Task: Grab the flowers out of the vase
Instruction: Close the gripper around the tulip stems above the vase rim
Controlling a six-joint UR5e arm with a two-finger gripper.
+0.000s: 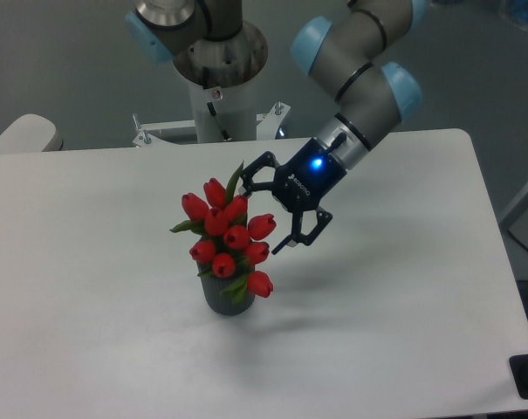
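white table point(403, 288) carries the setup. arm reaches in from upper right; claw point(262, 214) open, fingers spread, just right of the flowers point(226, 231), not gripping. flowers sit upright in the vase point(218, 297), left of table centre.

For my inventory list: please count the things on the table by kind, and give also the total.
Bunch of red tulip flowers: 1
Dark grey vase: 1
Total: 2
The gripper hangs open beside the bunch and is not counted.
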